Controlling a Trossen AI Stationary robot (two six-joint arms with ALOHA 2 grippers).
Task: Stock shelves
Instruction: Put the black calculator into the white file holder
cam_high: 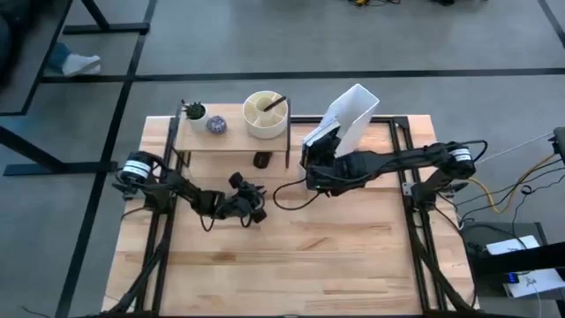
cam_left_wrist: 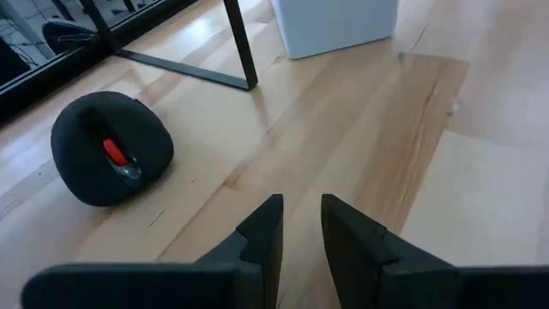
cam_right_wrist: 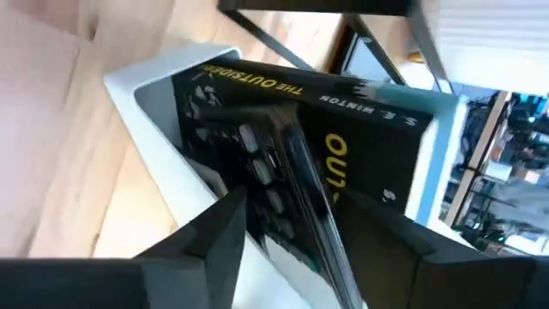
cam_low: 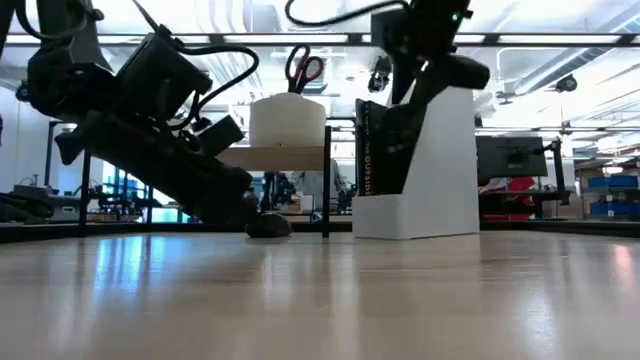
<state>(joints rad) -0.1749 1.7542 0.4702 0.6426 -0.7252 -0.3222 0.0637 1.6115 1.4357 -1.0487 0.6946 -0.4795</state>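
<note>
Fingers of my right arm (cam_right_wrist: 322,236) straddle the book (cam_right_wrist: 360,137) in the white file holder (cam_high: 353,119), beside the shelves (cam_high: 231,137). I should close squarely, then lift straight. Left fingers (cam_left_wrist: 300,225) hover slightly parted near the mouse (cam_left_wrist: 110,148).

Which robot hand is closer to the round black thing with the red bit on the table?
The left one. The left gripper hangs just beside the black mouse, not touching it. The right gripper is farther off, at the book in the white file holder.
</note>
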